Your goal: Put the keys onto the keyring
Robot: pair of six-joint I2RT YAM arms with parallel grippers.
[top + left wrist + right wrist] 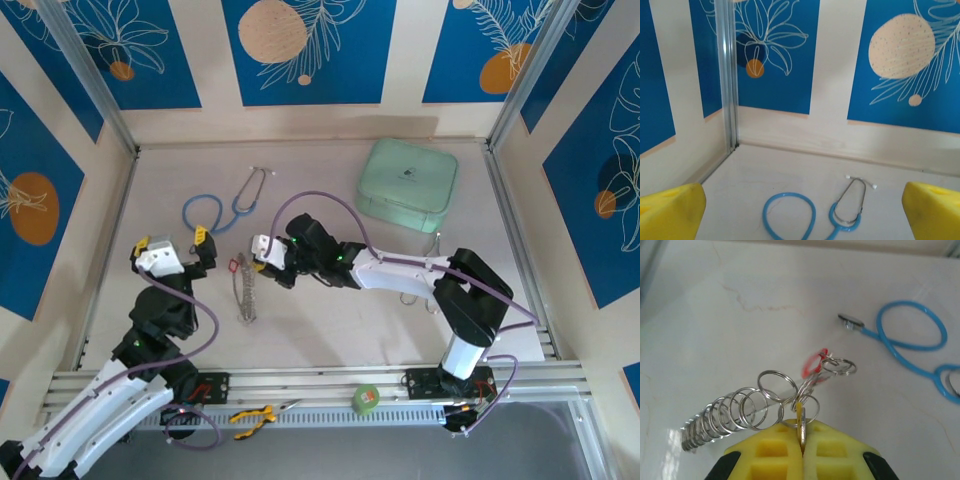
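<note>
Right claw clenched on 1 brass key at the keyring, mid-desk. Left claw released, hovering left. Bare desk near, stethoscope far.

Bright, even light, soft shadows, mild glare on the pale tabletop, sharp focus.

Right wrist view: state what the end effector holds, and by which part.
The right end effector is shut on the small brass key, pinching its lower end between the fingers. The upper end sticks out among the silver rings.
</note>
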